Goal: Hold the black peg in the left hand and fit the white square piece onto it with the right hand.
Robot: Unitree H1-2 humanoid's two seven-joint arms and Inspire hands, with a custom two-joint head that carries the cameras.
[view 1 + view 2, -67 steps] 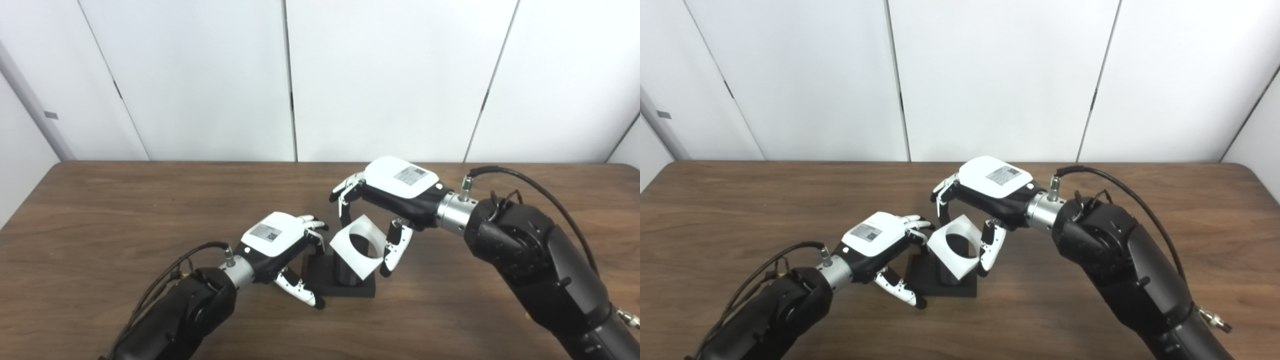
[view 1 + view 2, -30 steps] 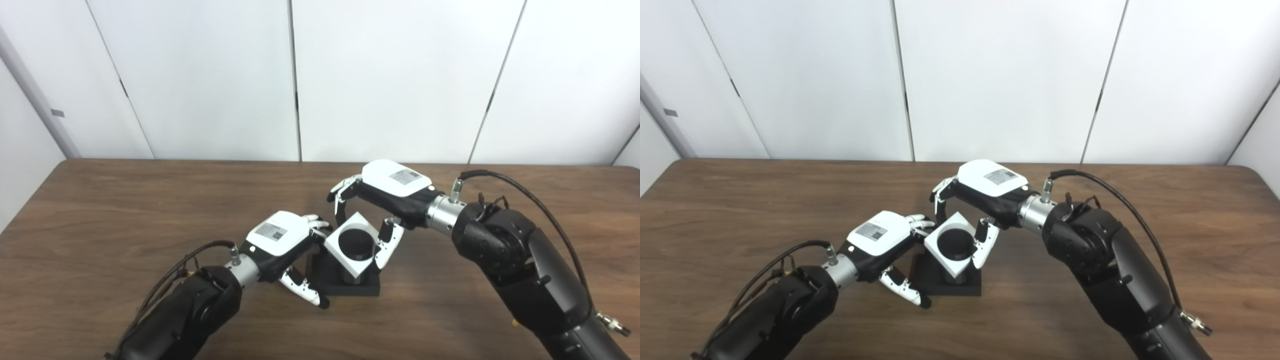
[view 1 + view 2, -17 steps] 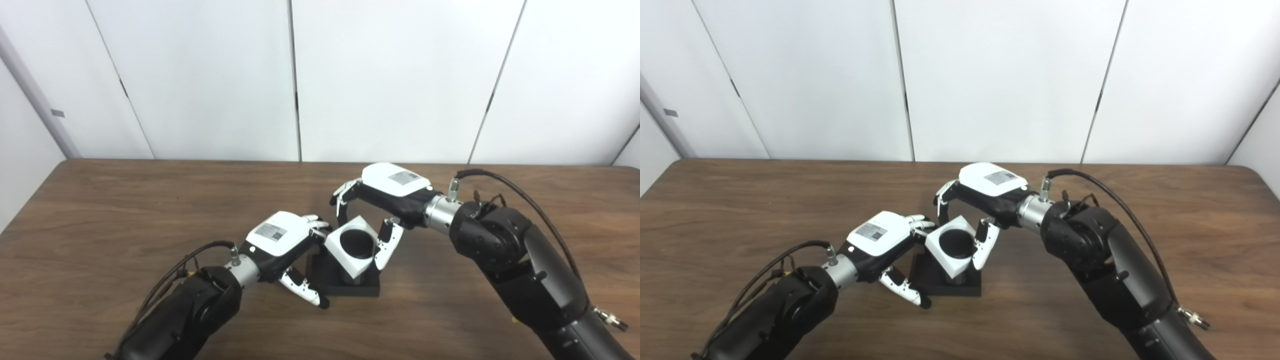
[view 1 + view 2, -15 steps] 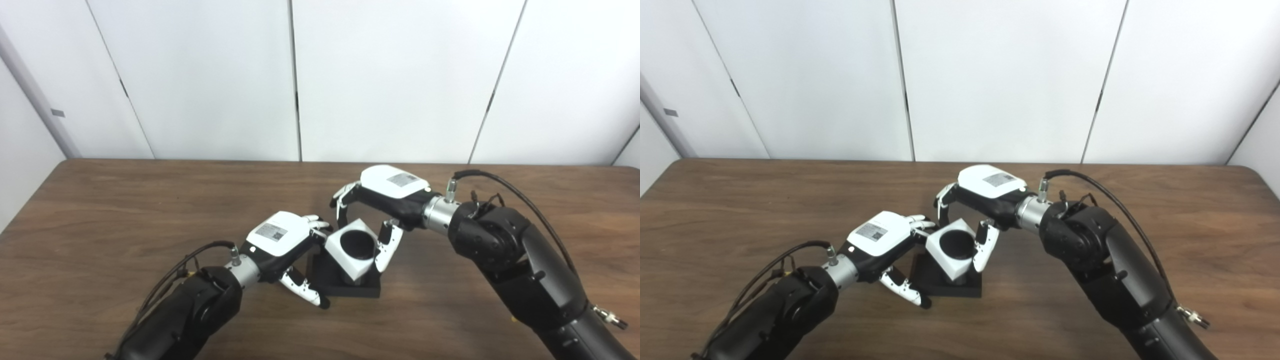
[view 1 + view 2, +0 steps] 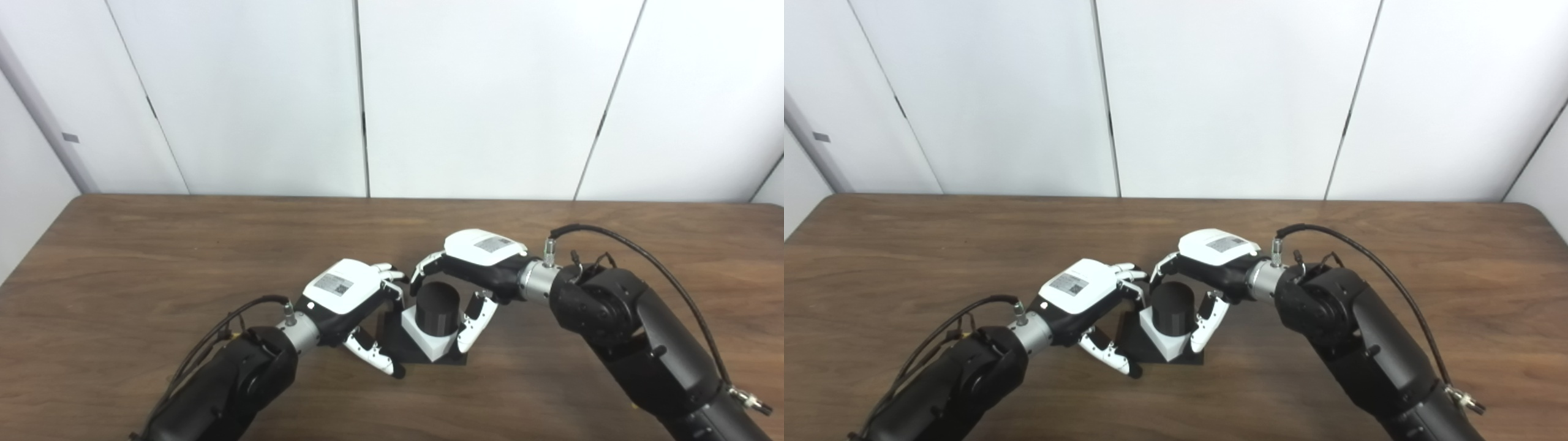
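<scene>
The black peg [image 5: 437, 304] stands upright on its flat black base [image 5: 390, 344] at the middle of the table. The white square piece [image 5: 432, 345] sits low around the peg, down on the base, and the peg's top sticks out through its hole. My right hand [image 5: 479, 256] reaches over from the right, with its fingers behind the white piece and its thumb against the piece's right side. My left hand [image 5: 344, 290] grips the base's left edge, fingers on the far side and thumb at the front. Both hands also show in the right eye view: the left hand [image 5: 1080, 286] and the right hand [image 5: 1216, 247].
The brown wooden table [image 5: 153, 257] stretches out on all sides, with its far edge against white wall panels [image 5: 478, 92]. A black cable [image 5: 637, 251] loops over my right forearm.
My right hand has lowered the white square piece down over the peg, from tilted at the peg's top to sitting on the base. The left hand has stayed on the base.
</scene>
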